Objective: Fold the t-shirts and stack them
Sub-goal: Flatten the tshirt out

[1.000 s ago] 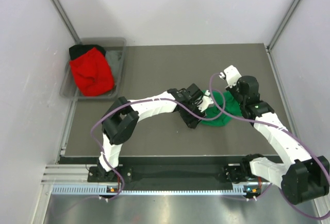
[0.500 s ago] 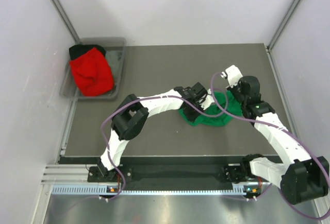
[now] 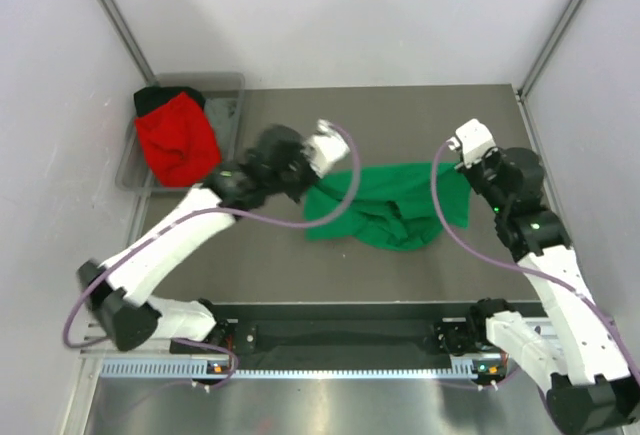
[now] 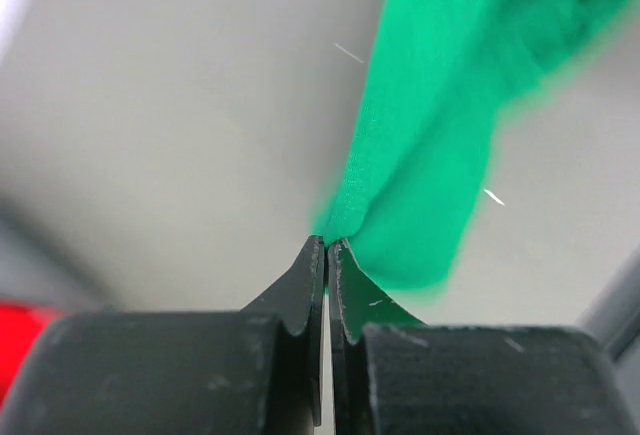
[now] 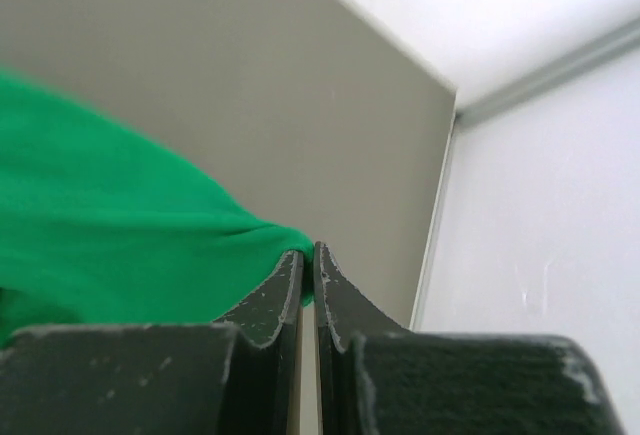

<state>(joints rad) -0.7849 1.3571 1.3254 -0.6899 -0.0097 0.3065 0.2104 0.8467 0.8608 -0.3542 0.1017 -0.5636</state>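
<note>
While in both hands [image 4: 327, 243] [image 5: 309, 252], green t-shirt [image 3: 385, 205].

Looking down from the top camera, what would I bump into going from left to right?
red t-shirt in the grey bin → left gripper → green t-shirt → right gripper

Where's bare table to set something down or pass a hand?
Free: the far strip of table between bin and right wall, beyond the green t-shirt; also the near strip between shirt and front edge, right of the left arm. Crowded: mid-table, where left claw and right claw pinch the shirt's ends; bin holds the red t-shirt.
</note>
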